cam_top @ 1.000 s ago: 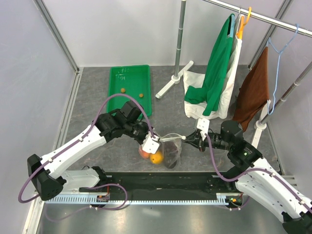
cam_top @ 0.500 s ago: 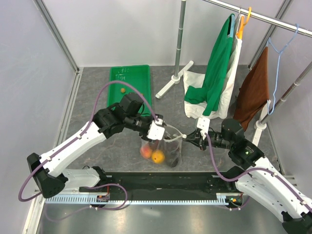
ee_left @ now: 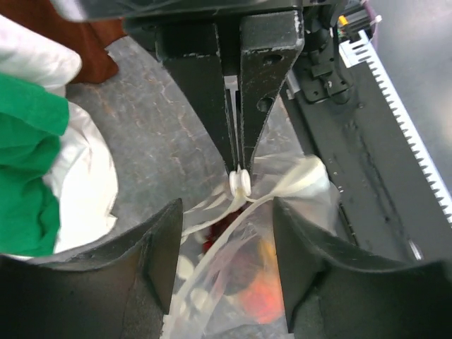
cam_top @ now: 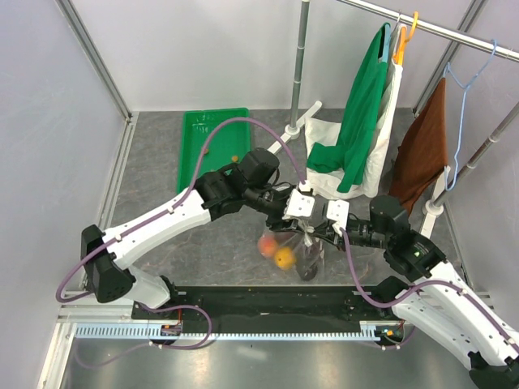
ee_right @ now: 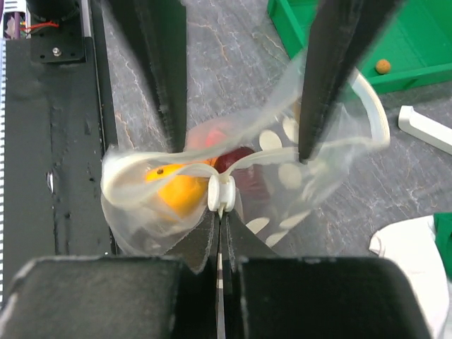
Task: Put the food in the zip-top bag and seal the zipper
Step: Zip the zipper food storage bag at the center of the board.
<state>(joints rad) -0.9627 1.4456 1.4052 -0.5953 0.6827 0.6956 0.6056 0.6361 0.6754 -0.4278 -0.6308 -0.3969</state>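
The zip-top bag (cam_top: 302, 253), clear with white dots, hangs between my two grippers with the food inside: an orange (cam_top: 284, 259), a peach (cam_top: 267, 245) and dark fruit (cam_top: 308, 266). My right gripper (cam_top: 319, 232) is shut on the zipper's white slider (ee_right: 220, 194); the orange (ee_right: 176, 189) and a dark red fruit (ee_right: 236, 159) show just behind it. My left gripper (cam_top: 302, 211) is open, its fingers (ee_right: 159, 78) straddling the bag's mouth. In the left wrist view the zipper strip (ee_left: 212, 224) runs between my left gripper's (ee_left: 226, 206) spread fingers up to the right gripper (ee_left: 238, 169).
A green tray (cam_top: 212, 130) with two small brown bits lies at the back left. A green and white garment (cam_top: 357, 138) and a brown cloth (cam_top: 422, 154) hang from the rack at the back right, its white foot (cam_top: 285, 136) on the table. A black rail (cam_top: 268, 304) runs along the near edge.
My left gripper has swept right along the bag's mouth toward the right gripper. The bag and its fruit have shifted right. The right gripper has kept hold of the slider.
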